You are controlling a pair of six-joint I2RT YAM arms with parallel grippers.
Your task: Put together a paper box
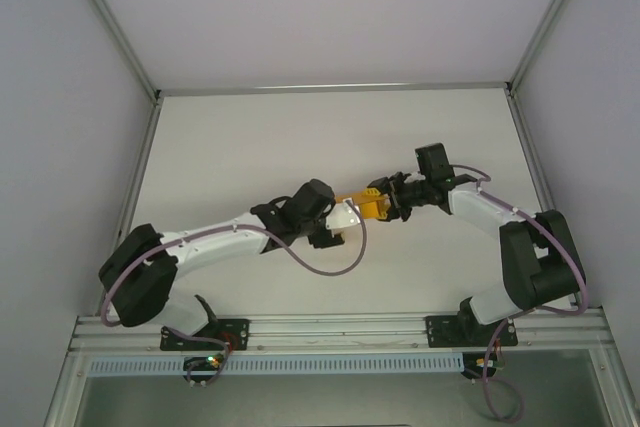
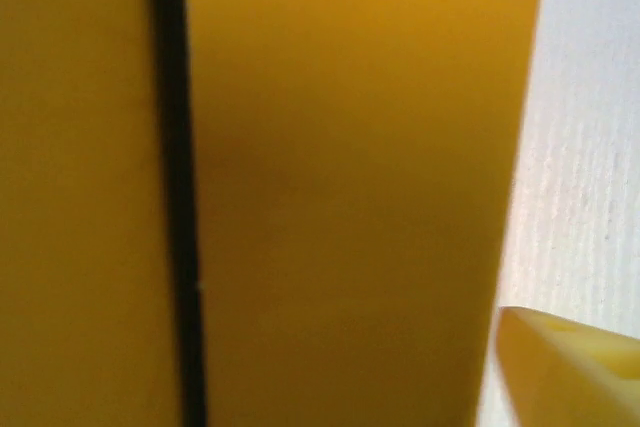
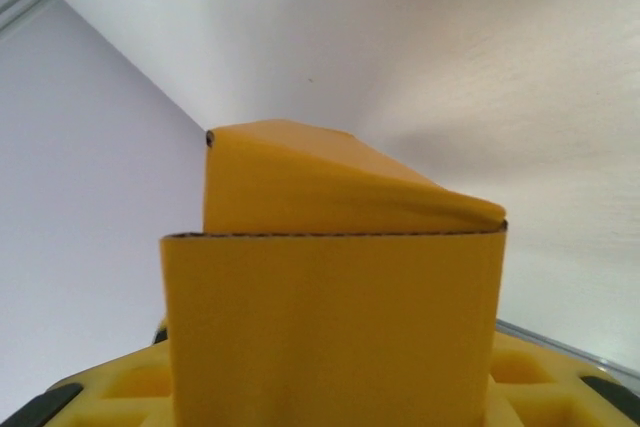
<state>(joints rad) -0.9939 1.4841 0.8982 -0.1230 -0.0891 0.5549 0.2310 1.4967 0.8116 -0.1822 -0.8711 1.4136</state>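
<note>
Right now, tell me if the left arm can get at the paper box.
Probably yes. The left gripper sits right at the paper box, whose card looms close in its wrist view, with nothing seen between them. The right gripper holds the other end.

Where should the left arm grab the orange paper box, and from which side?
Probably the free end of the paper box, the one pointing away from the right gripper, which clamps the other end. Come in from the left and squeeze the two wide flat faces. The card is thin and partly folded, so pinching its edges might crumple it.
</note>
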